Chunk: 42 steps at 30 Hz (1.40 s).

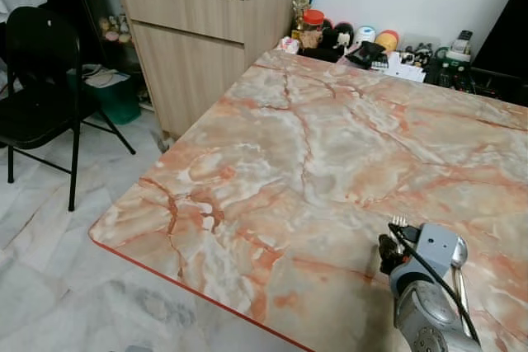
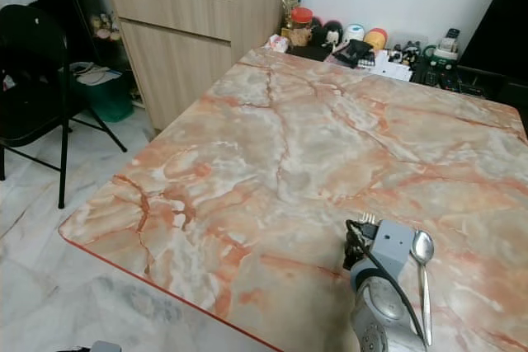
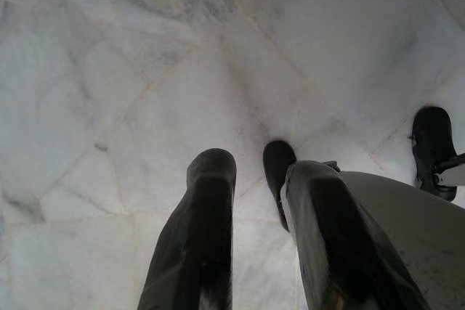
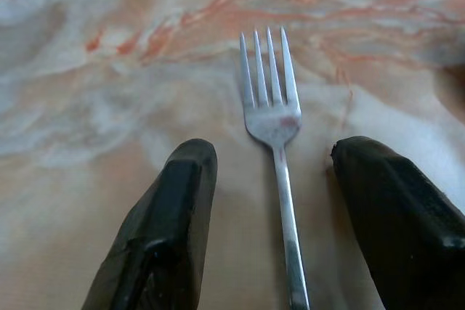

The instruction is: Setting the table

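Desk point(image 1: 330, 138): marble-patterned top, orange and grey veining, with a red edge along the near side.

Right gripper point(image 4: 272, 208): low over the desk at about 5 o'clock in the head views, fingers point(image 4: 171, 223) spread wide and pinching nothing.

Fork point(image 4: 272, 128): metal, four tines, lying flat on the desk between the spread fingers, touching neither.

Spoon point(image 2: 423, 265): metal, flat on the desk just beside the right wrist, at its 3 o'clock, bowl toward 12 o'clock.

Left gripper point(image 3: 258, 201): hanging over the pale marble floor point(image 3: 131, 70), fingers parted with a gap and holding nothing.

Cabinet point(image 1: 206, 30): light wood, at 11 o'clock beyond the desk, small items on its glass top.

Chair point(image 1: 41, 80): black, folding, at 9 o'clock on the floor.

Clutter point(image 1: 371, 43): assorted small objects along the wall at 12 o'clock past the desk's far edge
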Available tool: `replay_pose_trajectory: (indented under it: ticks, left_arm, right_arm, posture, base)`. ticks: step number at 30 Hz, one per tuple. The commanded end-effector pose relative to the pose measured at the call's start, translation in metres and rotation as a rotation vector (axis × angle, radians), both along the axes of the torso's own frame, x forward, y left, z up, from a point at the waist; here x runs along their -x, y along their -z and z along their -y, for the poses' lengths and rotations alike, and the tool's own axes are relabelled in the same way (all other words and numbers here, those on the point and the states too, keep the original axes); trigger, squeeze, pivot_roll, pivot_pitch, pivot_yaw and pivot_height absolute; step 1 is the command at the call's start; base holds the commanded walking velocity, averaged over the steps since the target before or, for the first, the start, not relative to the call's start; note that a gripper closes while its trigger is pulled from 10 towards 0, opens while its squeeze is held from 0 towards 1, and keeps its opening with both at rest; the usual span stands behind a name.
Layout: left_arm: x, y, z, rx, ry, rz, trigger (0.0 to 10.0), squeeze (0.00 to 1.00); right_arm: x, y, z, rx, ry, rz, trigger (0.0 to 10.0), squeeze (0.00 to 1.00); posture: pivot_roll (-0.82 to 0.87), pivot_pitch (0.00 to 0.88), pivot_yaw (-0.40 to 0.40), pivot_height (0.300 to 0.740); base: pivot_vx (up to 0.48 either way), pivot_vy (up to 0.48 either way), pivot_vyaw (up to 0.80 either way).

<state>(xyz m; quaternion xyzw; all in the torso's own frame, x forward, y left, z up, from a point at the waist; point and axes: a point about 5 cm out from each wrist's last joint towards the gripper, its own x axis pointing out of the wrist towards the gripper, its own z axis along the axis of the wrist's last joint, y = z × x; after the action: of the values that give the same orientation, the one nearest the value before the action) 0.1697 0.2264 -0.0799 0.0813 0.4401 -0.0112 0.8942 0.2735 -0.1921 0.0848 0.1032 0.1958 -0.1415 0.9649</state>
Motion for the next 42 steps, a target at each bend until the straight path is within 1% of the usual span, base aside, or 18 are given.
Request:
replay_pose_trajectory:
  ticks: [1, 6, 19, 20, 21, 22, 23, 24, 42]
  left_arm:
    - [0.009, 0.004, 0.000, -0.007, 0.017, -0.037, 10.0, 0.00]
    - [0.009, 0.005, 0.001, -0.005, 0.018, -0.037, 10.0, 0.00]
    - [0.010, 0.005, 0.002, 0.002, 0.021, -0.042, 10.0, 0.00]
    - [0.010, 0.005, 0.002, 0.003, 0.022, -0.043, 10.0, 0.00]
    - [0.010, 0.005, 0.003, 0.005, 0.022, -0.045, 10.0, 0.00]
    - [0.010, 0.005, 0.003, 0.006, 0.023, -0.046, 10.0, 0.00]
    - [0.010, 0.005, 0.003, 0.006, 0.023, -0.046, 10.0, 0.00]
    - [0.010, 0.005, 0.003, 0.007, 0.025, -0.047, 10.0, 0.00]
    - [0.011, 0.006, 0.004, 0.017, 0.030, -0.056, 10.0, 0.00]
  right_arm:
    - [0.004, 0.008, 0.002, 0.001, 0.004, -0.044, 10.0, 0.00]
    - [0.004, 0.013, 0.000, -0.018, -0.012, -0.060, 10.0, 0.00]
    - [0.007, 0.029, -0.001, -0.021, -0.061, -0.120, 10.0, 0.00]
    - [0.007, 0.030, -0.002, -0.022, -0.064, -0.124, 8.9, 0.00]
    - [0.008, 0.032, -0.002, -0.022, -0.071, -0.131, 3.1, 0.00]
    - [0.009, 0.034, -0.002, -0.022, -0.076, -0.134, 1.0, 0.00]
    - [0.009, 0.034, -0.002, -0.022, -0.076, -0.134, 1.0, 0.00]
    - [0.009, 0.035, -0.002, -0.023, -0.079, -0.139, 0.0, 0.00]
    - [0.008, 0.037, -0.005, -0.017, -0.106, -0.136, 0.0, 0.00]
  posture:
    - [0.00, 0.118, -0.034, 0.740]
    - [0.00, 0.117, -0.033, 0.740]
    - [0.00, 0.116, -0.031, 0.740]
    - [0.00, 0.116, -0.031, 0.740]
    - [0.00, 0.116, -0.031, 0.740]
    - [0.00, 0.116, -0.031, 0.740]
    - [0.00, 0.116, -0.031, 0.740]
    - [0.00, 0.116, -0.031, 0.740]
    - [0.00, 0.114, -0.030, 0.740]
  base:
    - [0.000, 0.000, 0.00]
    - [0.000, 0.000, 0.00]
    - [0.000, 0.000, 0.00]
    - [0.000, 0.000, 0.00]
    - [0.000, 0.000, 0.00]
    - [0.000, 0.000, 0.00]
    - [0.000, 0.000, 0.00]
    - [0.000, 0.000, 0.00]
    - [0.000, 0.000, 0.00]
